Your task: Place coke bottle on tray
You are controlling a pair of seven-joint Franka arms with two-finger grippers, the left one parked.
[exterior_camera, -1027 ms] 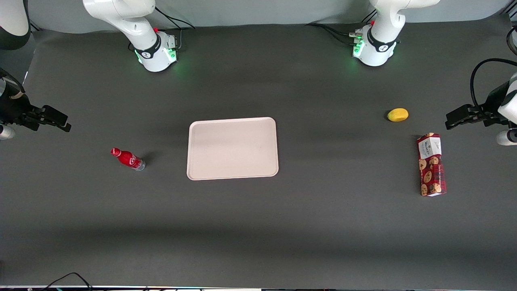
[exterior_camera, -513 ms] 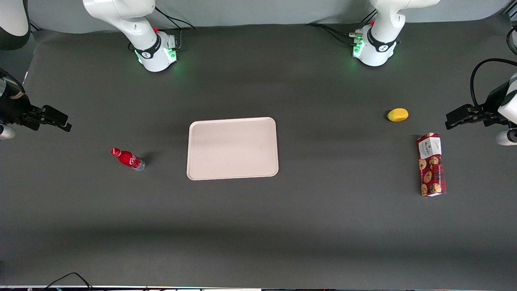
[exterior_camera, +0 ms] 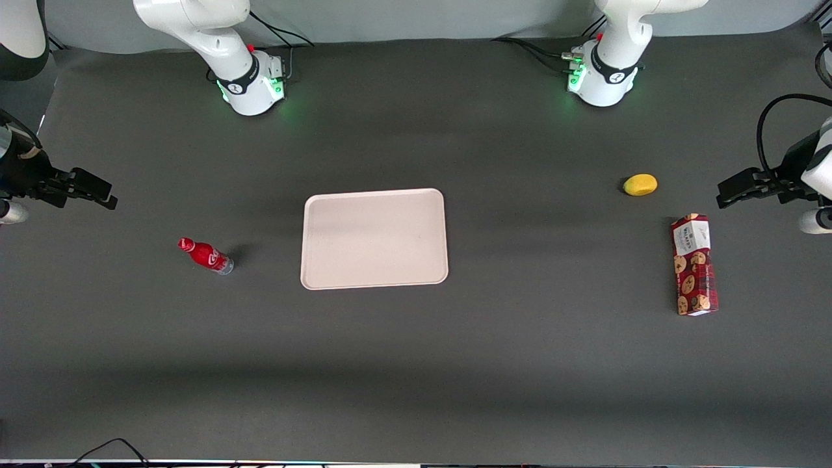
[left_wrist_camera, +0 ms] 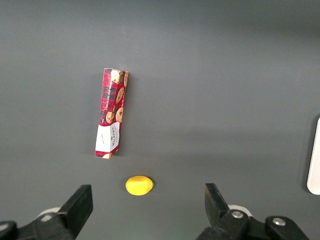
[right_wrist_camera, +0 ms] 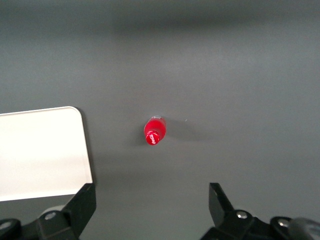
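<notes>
The coke bottle, small and red with a red cap and clear base, stands on the dark table beside the tray, toward the working arm's end; it also shows in the right wrist view. The pale pinkish-beige tray lies flat at the table's middle, with nothing on it, and its corner shows in the right wrist view. My right gripper hangs high at the working arm's end of the table, farther from the front camera than the bottle. It is open and holds nothing, its fingers spread wide with bare table between them.
A yellow lemon-like fruit and a red cookie box lie toward the parked arm's end; both show in the left wrist view, fruit and box. Arm bases stand at the table's back edge.
My right gripper has shifted very slightly away from the front camera. The bottle and tray have not moved.
</notes>
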